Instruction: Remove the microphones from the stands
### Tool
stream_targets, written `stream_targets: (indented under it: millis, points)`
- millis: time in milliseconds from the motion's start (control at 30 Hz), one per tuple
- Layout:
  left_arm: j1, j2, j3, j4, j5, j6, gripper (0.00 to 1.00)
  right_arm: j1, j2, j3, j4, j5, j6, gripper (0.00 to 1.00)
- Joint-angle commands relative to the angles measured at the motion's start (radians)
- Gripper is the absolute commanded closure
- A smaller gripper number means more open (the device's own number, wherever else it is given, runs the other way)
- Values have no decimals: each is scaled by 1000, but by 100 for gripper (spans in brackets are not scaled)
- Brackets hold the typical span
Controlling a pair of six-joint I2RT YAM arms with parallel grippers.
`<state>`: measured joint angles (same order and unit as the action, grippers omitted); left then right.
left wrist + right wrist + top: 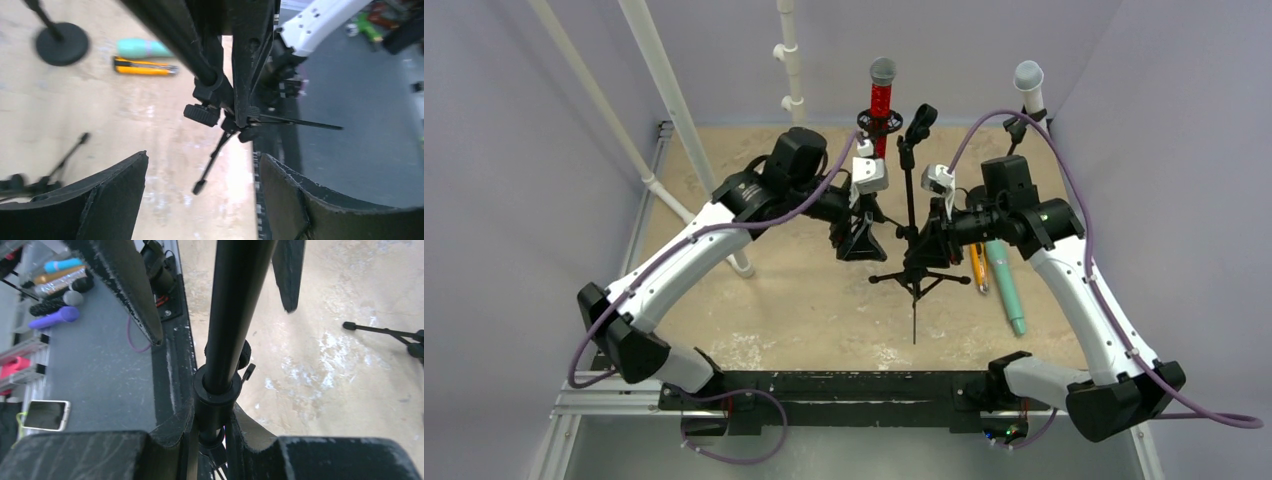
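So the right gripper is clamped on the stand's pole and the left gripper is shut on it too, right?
No. The left gripper is open, its jaws wide apart with nothing between them, as the left wrist view shows. The right gripper is clamped on the stand's pole.

Table centre: the tripod stand (914, 262) was held up off the table (774, 300), its holder clip (921, 120) at the top, leaning toward the back.
Right gripper (932, 240): sat right up against the stand's pole, low down, a finger (165, 440) touching it on either side.
Left gripper (861, 240): sat just left of the stand, apart from the pole.
Behind the left gripper: an upright microphone (881, 85), just left of the clip.
Back-right corner: there was a second upright microphone (1028, 78), well apart from the first.
Right of the tripod: a utility knife (977, 266) lay on the table, with a third microphone (1007, 285) lying just beside it, on its right.
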<state>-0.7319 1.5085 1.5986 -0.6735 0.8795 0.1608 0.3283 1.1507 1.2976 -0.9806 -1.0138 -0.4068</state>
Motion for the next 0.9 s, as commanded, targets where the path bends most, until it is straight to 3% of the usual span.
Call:
stream_targets:
  millis: [0, 233, 667, 767, 867]
  points:
    - [-71, -143, -83, 173, -338, 187, 22, -2, 6, 5, 104, -116, 136, 100]
    - [-142, -103, -15, 158, -530, 304, 29, -16, 37, 6, 129, -167, 181, 100]
    - [-196, -32, 52, 134, -541, 391, 48, -25, 37, -18, 144, -169, 192, 100]
    - [-199, -27, 60, 124, -519, 387, 58, -26, 37, -22, 147, -167, 191, 100]
    - [-199, -24, 64, 106, -480, 381, 79, -26, 34, -26, 145, -164, 184, 100]
